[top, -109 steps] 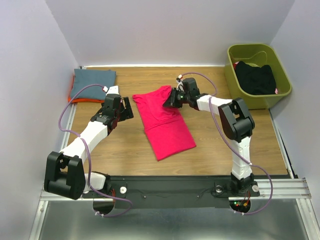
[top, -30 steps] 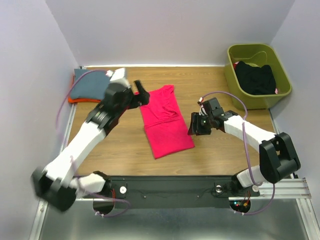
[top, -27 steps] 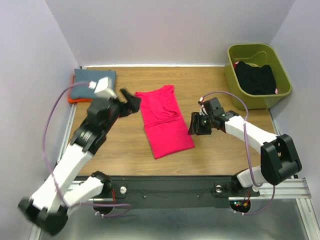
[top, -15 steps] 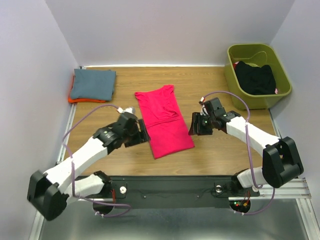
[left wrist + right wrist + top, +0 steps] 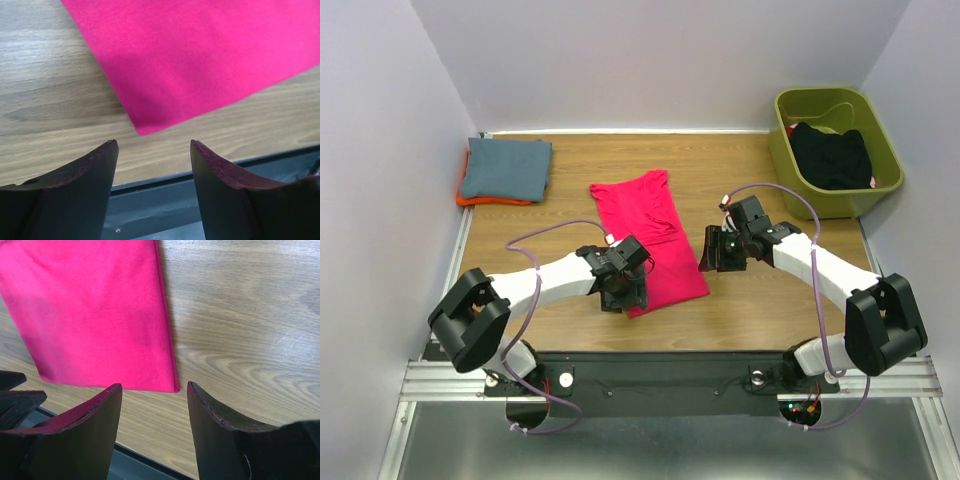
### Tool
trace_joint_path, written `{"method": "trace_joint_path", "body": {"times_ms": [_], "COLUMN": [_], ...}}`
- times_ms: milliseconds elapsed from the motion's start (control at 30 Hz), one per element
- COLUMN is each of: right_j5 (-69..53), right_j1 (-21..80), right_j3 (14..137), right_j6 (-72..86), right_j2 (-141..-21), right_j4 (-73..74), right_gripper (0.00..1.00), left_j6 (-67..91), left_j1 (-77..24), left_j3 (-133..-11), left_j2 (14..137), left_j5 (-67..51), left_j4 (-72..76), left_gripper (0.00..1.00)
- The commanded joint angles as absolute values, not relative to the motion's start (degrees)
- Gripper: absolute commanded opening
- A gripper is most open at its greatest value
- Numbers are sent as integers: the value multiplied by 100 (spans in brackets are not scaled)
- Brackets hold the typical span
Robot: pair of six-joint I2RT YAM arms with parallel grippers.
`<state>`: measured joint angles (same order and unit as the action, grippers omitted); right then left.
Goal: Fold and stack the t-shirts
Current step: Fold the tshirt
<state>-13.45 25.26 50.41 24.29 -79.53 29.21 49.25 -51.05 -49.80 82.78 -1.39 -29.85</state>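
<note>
left hand, right hand, both open, beside pink t-shirt

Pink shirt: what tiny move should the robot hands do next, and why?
Probably lower both grippers and pinch the near hem. The pink shirt lies flat, folded into a long strip, not yet folded short. The left gripper hangs open just before its near left corner, and the right gripper hangs open at the near right corner, neither holding cloth.

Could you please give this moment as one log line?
left gripper: open, at near corner of magenta cloth t-shirt; right gripper: open, beside its right edge
</note>
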Motion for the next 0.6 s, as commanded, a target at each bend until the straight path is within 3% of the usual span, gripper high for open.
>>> {"method": "trace_joint_path", "body": {"times_ms": [0, 167, 300, 567], "right_j5": [-1257, -1345, -1371, -1310], "right_j1": [2610, 2610, 2619, 2628], "right_j3": [4983, 5036, 5036, 4992], "right_j6": [2470, 2408, 2382, 2329], "right_j2": [-7910, -8007, -8051, -8138], "right_j4": [2900, 2900, 2865, 2821], "right_gripper": [61, 61, 61, 61], "left_j6": [5220, 5273, 5151, 4966], "left_j1": [-5106, -5106, -5098, -5054], "left_j3": [-5071, -5054, -5106, -5309], "left_j2": [8358, 8648, 9095, 9562], "left_j5": [-44, -61, -202, -211], "left_j4": [-3050, -3112, -3094, -3191], "left_gripper": [68, 63, 53, 50]}}
